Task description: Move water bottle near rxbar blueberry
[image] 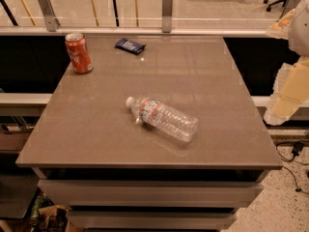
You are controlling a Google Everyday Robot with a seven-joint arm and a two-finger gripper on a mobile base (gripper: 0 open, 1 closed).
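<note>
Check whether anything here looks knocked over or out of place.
Only the bottle: it lies on its side on the table, while the can stands upright. The gripper hangs beyond the right edge.

1 high view, looking down at table (96,124); tool (287,98) right edge

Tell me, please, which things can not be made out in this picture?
- Pincer, camera view: it hangs at the right edge, beside the table, and the picture's edge cuts part of it off.
- rxbar blueberry, camera view: the white lettering is too small to read.
- water bottle, camera view: the label's print is too small to read.
- orange can, camera view: its own body hides its far side.
</note>
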